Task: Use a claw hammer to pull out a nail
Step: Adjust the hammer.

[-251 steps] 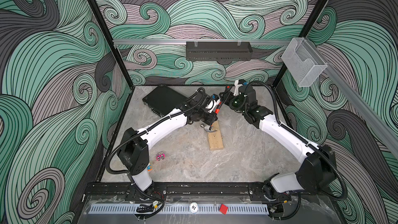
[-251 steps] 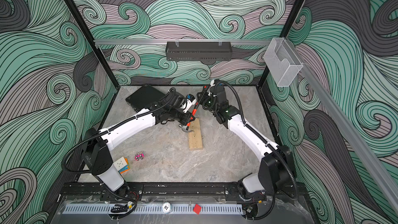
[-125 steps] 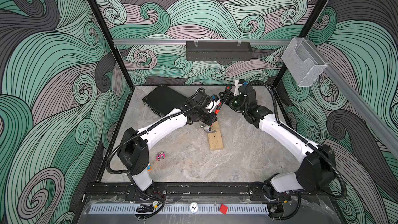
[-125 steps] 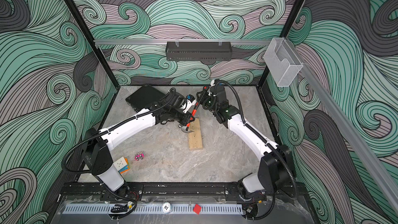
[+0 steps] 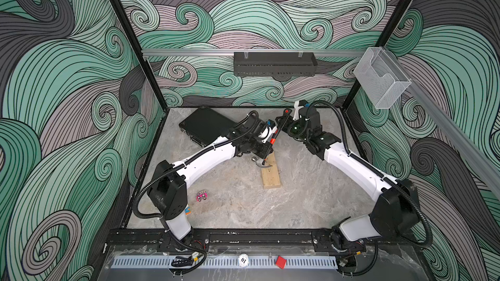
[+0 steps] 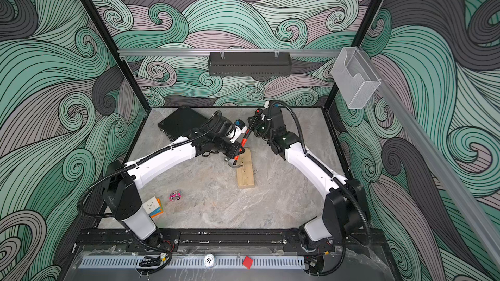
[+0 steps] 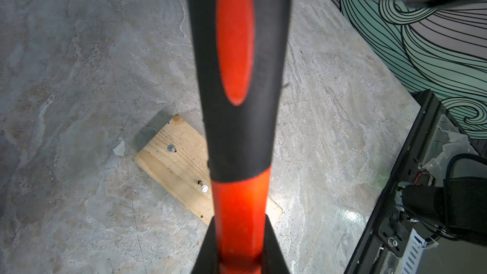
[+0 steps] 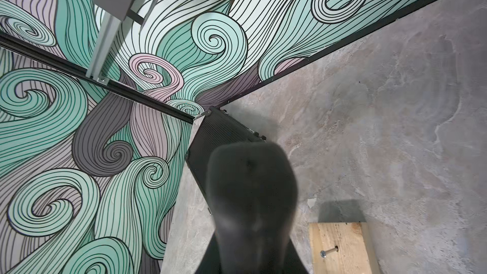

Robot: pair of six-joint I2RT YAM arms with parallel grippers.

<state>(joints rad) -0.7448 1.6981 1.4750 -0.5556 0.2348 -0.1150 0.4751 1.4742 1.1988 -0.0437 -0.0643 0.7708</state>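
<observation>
Gripper states first: your left gripper (image 5: 267,150) is the nearer one, clamped on the orange neck of the claw hammer (image 6: 245,135), just above the grey head. Head hangs in the air above the far part of the wood block (image 5: 271,178), which lies flat on the tabletop (image 5: 311,198). Claw points to your right, striking face to your left.

Left wrist view shows one nail (image 7: 203,188) leaning just beside the neck and a second nail (image 7: 170,148) apart from it on the block. Head is hidden there, but it's too high for the claw to be under the nail.

Long axis: hammer slopes up and away from the block toward the back wall, handle end highest. Your right gripper (image 5: 282,124) sits at that far end, closed on the black handle just below the red ring; the butt fills the right wrist view. Farthest, a black case (image 5: 205,127) lies by the back-left corner.

Judgement: the far arm is taking over the hammer by the handle, while the near arm still holds the neck.
</observation>
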